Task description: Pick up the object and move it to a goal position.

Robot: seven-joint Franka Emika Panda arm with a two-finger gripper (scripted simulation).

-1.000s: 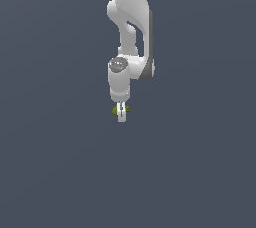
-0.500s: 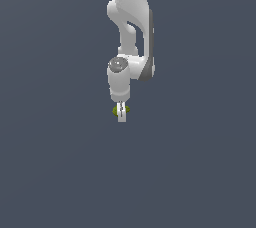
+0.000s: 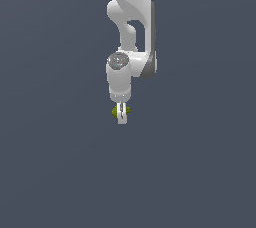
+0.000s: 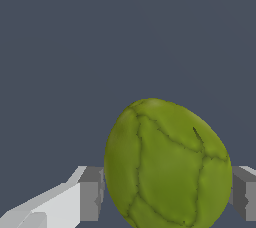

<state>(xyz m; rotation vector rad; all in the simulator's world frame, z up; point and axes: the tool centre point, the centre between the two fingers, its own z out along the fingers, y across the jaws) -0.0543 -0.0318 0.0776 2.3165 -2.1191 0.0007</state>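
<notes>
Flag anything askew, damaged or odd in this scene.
Nothing stands out. The yellow-green lump sits between the gripper fingers, tilted in the wrist view. Its dark vein-like lines look like surface pattern, not damage. Nothing is spilled on the plain grey ground.

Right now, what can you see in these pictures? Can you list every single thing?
object: one, yellow-green with darker olive vein lines, rounded like an egg, sitting between the two fingers; in the exterior view it shows as a small green lump at the tip of the arm.
background: one, plain dark grey-blue, fills everything behind; no table edge or goal marker shows.
arm: one, white with a dark grey panel, coming down from the top of the exterior view.
gripper: one, white, pointing down, its jaws closed against the object's two sides.
fingers: two, white with grey pads, one on each side of the object.
</notes>
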